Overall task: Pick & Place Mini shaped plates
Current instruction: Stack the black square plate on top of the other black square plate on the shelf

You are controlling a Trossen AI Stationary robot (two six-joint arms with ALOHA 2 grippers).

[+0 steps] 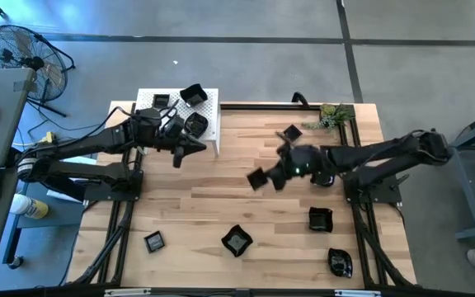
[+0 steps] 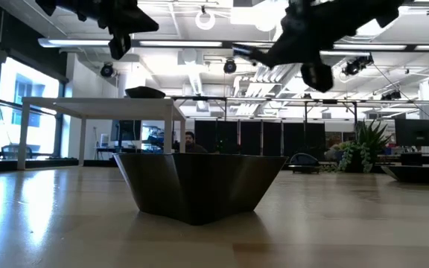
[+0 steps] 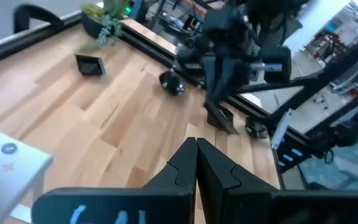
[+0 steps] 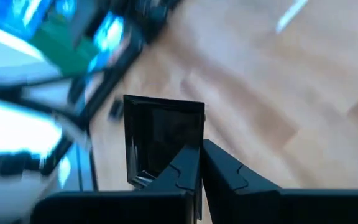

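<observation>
My right gripper point(image 1: 270, 176) hangs over the middle of the table, shut on a small square black plate point(image 1: 256, 179), which shows left of centre in the right wrist view point(image 4: 160, 134). My left gripper point(image 1: 179, 157) is shut on nothing, just in front of the white perforated stand point(image 1: 209, 95); its closed fingers point(image 3: 185, 163) point toward the right arm. Several black plates point(image 1: 193, 93) rest on the stand. More lie flat on the table: one at the far right point(image 1: 290, 132), one at the right point(image 1: 320, 219), and others along the near edge point(image 1: 236, 240), point(image 1: 154, 241), point(image 1: 340, 262). My right gripper holds the square plate by one side wall point(image 4: 194, 134), with one finger point(image 4: 182, 168) over the plate's inside and the other outside. The plate is lifted clear of the table and tilted, sticking out beyond the fingertips toward the table's left.
A green plant sprig point(image 1: 333, 115) lies at the far right corner. Black rails frame the table's far and side edges point(image 1: 254, 106). In the low view an angular black plate point(image 2: 199, 186) stands close to the camera. Bare wood lies between the two grippers point(image 1: 221, 177).
</observation>
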